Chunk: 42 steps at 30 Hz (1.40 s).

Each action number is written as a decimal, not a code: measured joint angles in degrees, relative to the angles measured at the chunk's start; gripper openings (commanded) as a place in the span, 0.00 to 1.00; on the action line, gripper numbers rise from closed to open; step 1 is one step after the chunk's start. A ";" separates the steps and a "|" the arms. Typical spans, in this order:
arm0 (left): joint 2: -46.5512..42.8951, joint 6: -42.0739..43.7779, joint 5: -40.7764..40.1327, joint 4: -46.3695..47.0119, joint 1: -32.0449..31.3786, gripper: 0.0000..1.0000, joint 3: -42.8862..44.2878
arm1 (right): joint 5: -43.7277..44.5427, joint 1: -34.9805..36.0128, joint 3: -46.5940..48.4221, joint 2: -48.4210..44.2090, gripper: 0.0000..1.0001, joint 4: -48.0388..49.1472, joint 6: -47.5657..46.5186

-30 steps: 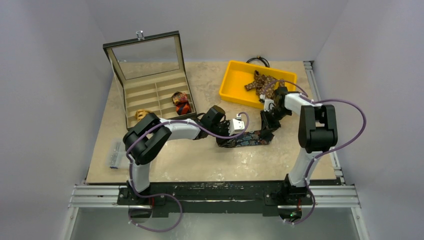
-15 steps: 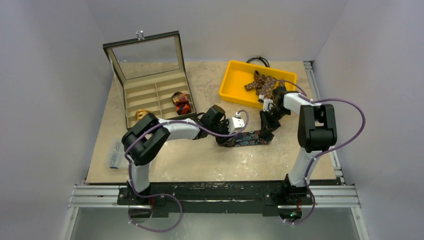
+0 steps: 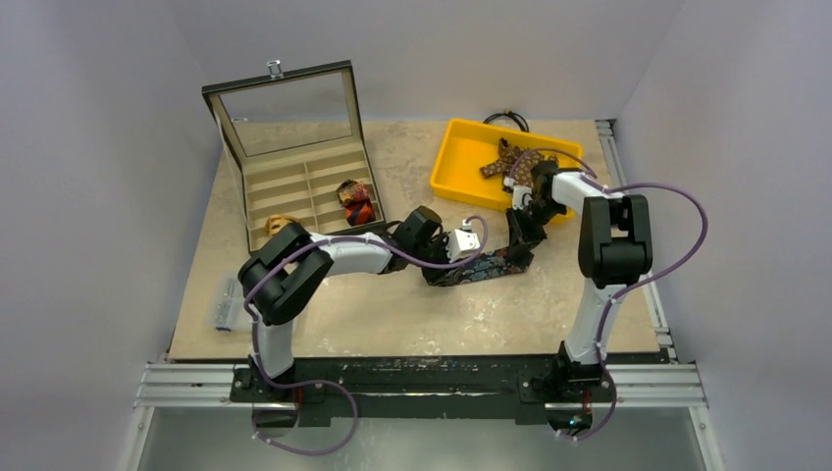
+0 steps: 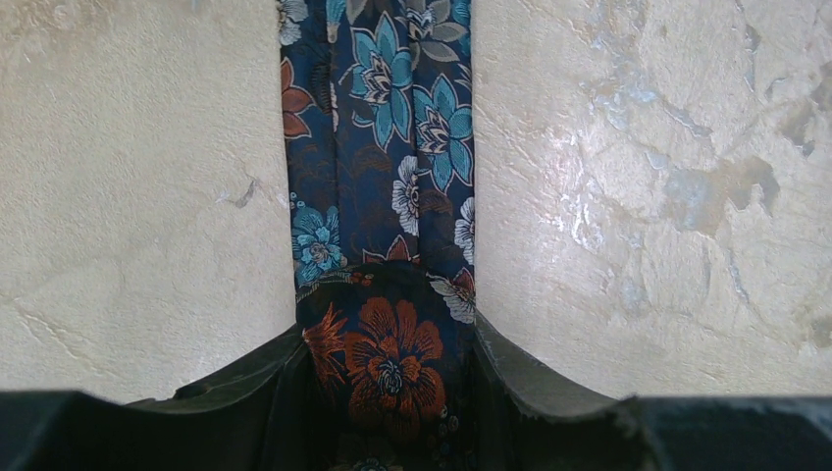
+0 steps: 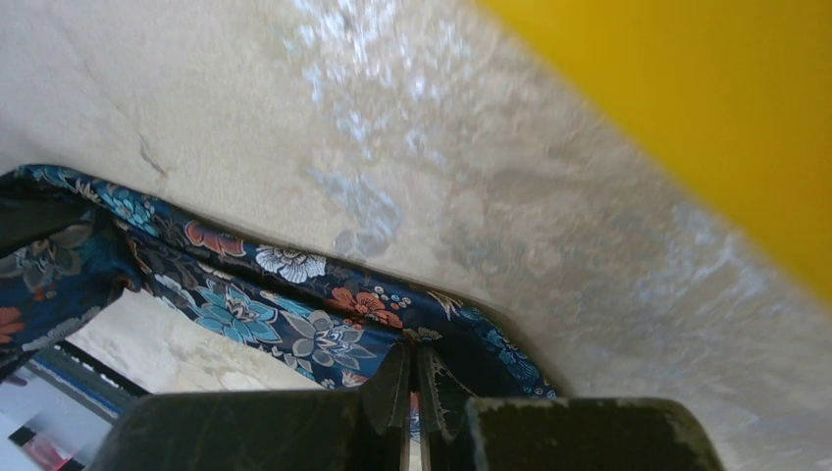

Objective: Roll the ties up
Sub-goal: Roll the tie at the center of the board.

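Floral tie (image 4: 378, 196) gripped by left and right jaws.

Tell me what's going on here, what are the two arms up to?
Both arms are handling one navy floral tie on the table. The left pincer grips its folded-over end, and the right pincer pinches the other end. A red-orange coil and a tan coil sit in the open box. A brown tie lies in the yellow tray.
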 measured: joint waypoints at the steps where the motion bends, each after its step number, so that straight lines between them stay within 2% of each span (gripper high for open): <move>1: 0.28 0.44 -0.13 0.04 0.00 0.26 0.00 | -0.07 0.13 1.31 0.81 0.00 -0.26 -0.24; 2: 0.48 0.72 -0.22 0.09 0.02 0.26 0.00 | -0.13 0.17 1.99 1.27 0.00 -0.31 -0.46; 7: 1.44 1.46 -0.66 -0.57 0.02 0.26 1.27 | -0.57 0.22 3.08 1.57 0.22 -0.31 -2.19; 12: 1.86 1.42 -0.87 -1.64 0.07 0.28 2.08 | -0.42 -0.33 3.23 -0.44 0.59 0.00 -4.35; 15: 2.05 1.40 -1.03 -2.19 0.07 0.30 2.54 | -1.95 -1.18 4.61 -2.75 0.71 -0.94 -5.01; 17: 2.23 1.38 -1.16 -2.73 0.04 0.30 2.97 | -4.81 -1.68 5.86 -4.72 0.71 -1.38 -4.96; 21: 2.67 1.38 -1.44 -3.04 0.07 0.30 3.65 | -12.66 -1.79 5.29 -8.46 0.65 -1.44 -3.32; 24: 2.69 1.38 -1.53 -3.15 0.07 0.30 3.72 | -19.26 -1.42 1.79 -10.05 0.59 -0.02 -0.13; 28: 2.71 1.38 -1.53 -3.10 0.04 0.31 3.69 | -26.29 0.61 -4.66 -9.46 0.57 4.20 5.49; 36: 2.69 1.40 -1.40 -2.54 0.07 0.32 3.41 | -32.26 7.50 -10.64 -7.67 0.57 16.35 16.48; 42: 2.69 1.40 -1.40 -2.25 0.07 0.32 3.26 | -33.55 10.01 -12.04 -7.15 0.54 22.43 20.44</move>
